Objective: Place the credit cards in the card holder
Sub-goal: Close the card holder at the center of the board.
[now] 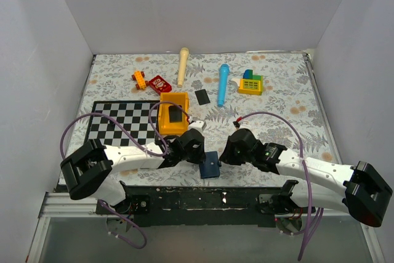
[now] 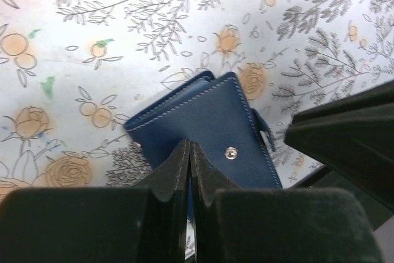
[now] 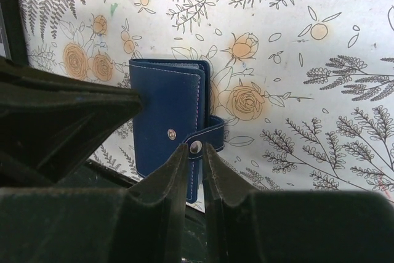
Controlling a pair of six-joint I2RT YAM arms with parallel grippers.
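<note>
Done: nothing | credit cards [image 1: 202, 97] lay away from your folded card holder [image 3: 167, 121] | left fingers [image 2: 163, 180] were shut empty above it | right fingers [image 3: 165, 180] a little spread | you had yet to open and fill it

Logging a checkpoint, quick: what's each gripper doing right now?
Left gripper: shut empty just above the card holder.
Right gripper: slightly open, tips flanking the card holder's snap strap.

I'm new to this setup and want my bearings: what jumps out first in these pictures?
Both grippers meet at the near edge by the navy card holder: the left gripper is shut empty above it, the right gripper sits at its snap strap. A yellow bin behind holds one black credit card; another lies on the cloth right of it.
</note>
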